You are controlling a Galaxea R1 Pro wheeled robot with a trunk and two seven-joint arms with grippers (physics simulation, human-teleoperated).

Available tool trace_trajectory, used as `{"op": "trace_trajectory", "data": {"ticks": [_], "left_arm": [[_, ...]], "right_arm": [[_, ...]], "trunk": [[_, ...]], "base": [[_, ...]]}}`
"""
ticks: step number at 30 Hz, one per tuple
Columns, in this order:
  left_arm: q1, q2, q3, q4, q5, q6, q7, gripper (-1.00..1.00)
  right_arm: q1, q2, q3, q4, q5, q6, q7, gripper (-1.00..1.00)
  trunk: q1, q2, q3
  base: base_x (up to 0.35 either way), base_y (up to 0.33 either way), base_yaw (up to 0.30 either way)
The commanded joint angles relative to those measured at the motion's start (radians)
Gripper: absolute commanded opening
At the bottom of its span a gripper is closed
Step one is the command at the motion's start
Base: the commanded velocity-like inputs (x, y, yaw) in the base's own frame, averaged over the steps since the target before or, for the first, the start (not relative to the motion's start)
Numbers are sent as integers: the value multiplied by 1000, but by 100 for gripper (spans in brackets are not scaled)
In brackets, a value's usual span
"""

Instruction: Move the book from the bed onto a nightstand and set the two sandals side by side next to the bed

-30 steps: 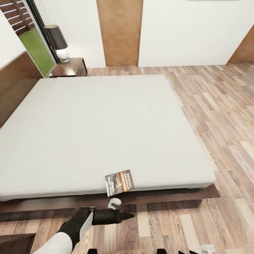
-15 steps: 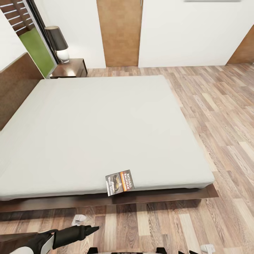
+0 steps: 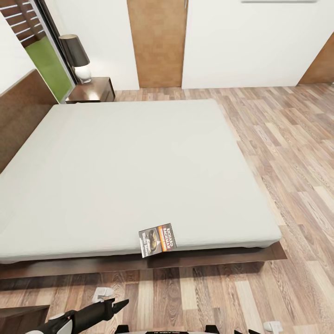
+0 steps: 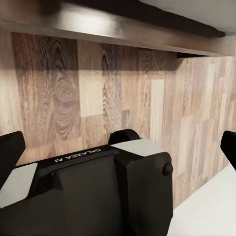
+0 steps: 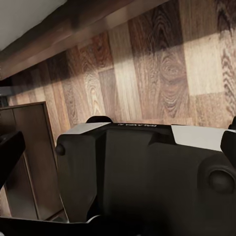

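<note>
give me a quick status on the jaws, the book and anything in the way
Left gripper low over the floor, holding nothing; jaws' state unclear. Book on the bed, at the near edge, overhanging slightly. Nightstand far corner, lamp on it. Path to the book open.

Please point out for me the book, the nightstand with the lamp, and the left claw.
book [image 3: 157,240], head view: middle of its cover, at the mattress's near edge.
nightstand [image 3: 89,90], head view: its dark top, beside the lamp base.
left claw [image 3: 119,305], head view: between its dark fingertips, above the floor.
</note>
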Motion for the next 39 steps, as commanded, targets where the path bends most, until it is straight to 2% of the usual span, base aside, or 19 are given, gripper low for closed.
{"op": "trace_trajectory", "data": {"ticks": [1, 10, 13, 14, 15, 16, 18, 19, 21, 22, 24, 29, 32, 34, 35, 37, 39], "left_arm": [[-1, 0, -4, 1, 2, -9, 0, 100], [-1, -7, -3, 2, 3, -10, 7, 100], [-1, -8, -3, 2, 3, -10, 7, 100], [-1, -8, -3, 2, 3, -10, 7, 100], [-1, -8, -3, 2, 3, -10, 8, 100], [-1, -8, -3, 2, 3, -10, 8, 100], [-1, -8, -3, 2, 3, -10, 9, 100], [-1, -8, -3, 2, 3, -10, 10, 100], [-1, -8, -3, 2, 3, -10, 10, 100], [-1, -8, -3, 2, 3, -10, 9, 100], [-1, -8, -3, 2, 3, -10, 9, 100], [-1, -7, -3, 2, 3, -9, 9, 100], [-1, -7, -3, 2, 3, -9, 9, 100], [-1, -8, -3, 2, 3, -9, 9, 100], [-1, -8, -3, 2, 3, -9, 9, 100], [-1, -8, -3, 2, 4, -9, 9, 100], [-1, -8, -3, 2, 4, -9, 9, 100]], "right_arm": [[0, 0, -1, 1, -3, 0, 4, 100], [0, 5, -1, -20, -4, 11, 4, 100], [-1, 14, 1, -74, -4, 37, 0, 100], [-2, 40, 2, -103, -4, 48, -8, 100], [-3, 87, 2, -131, -4, 55, -25, 100], [-3, 116, 2, -145, -4, 58, -36, 100], [-3, 232, 2, -203, -3, 64, -91, 100], [-3, 278, 3, -225, -3, 64, -129, 100], [-3, 327, 3, -246, -3, 59, -193, 100], [-3, 346, 4, -256, -4, 57, -229, 100], [-6, 369, 5, -263, -5, 55, -265, 100], [-11, 407, 8, -271, -7, 59, -297, 100], [-16, 415, 9, -291, -15, 66, -297, 100], [-18, 417, 10, -337, -52, 80, -294, 100], [-18, 418, 11, -368, -87, 101, -293, 100], [-19, 418, 37, -440, -219, 193, -292, 100], [-19, 418, 97, -472, -336, 271, -291, 100]], "trunk": [[0, -1, -1], [0, -1, -1], [0, -1, -1], [0, -1, -1], [0, -1, -1], [0, -1, -1], [0, -1, -1], [0, -1, -1], [0, -1, -1], [0, -1, -1], [0, -1, -1], [0, -1, -1], [0, -1, -1], [0, -1, -1], [0, -1, -1], [0, -1, -1], [0, -1, -1]], "base": [[0, 0, 0], [0, 0, 0], [0, 0, 0], [0, 0, 0], [0, 0, 0], [0, 0, 0], [0, 0, 0], [0, 0, 0], [0, 0, 0], [0, 0, 0], [0, 0, 0], [0, 0, 0], [0, 0, 0], [0, 0, 0], [0, 0, 0], [0, 0, 0], [0, 0, 0]]}}
